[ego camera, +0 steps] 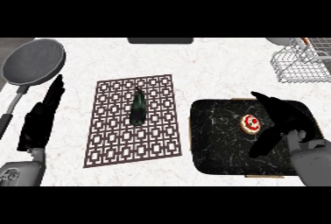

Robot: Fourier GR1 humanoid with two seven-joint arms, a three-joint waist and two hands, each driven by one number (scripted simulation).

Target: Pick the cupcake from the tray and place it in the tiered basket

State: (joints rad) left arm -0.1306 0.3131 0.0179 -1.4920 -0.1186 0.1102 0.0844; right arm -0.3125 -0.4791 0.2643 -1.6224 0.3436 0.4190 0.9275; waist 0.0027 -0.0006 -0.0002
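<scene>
cupcake (251,123) (red-topped), round, pale-rimmed, on tray (220,148)

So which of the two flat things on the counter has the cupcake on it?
The black marbled tray at the right, beside the right hand, holds the cupcake. The brown patterned mat carries only a dark green bottle.

I can read no text, label, brand, number or sign anywhere.
</scene>
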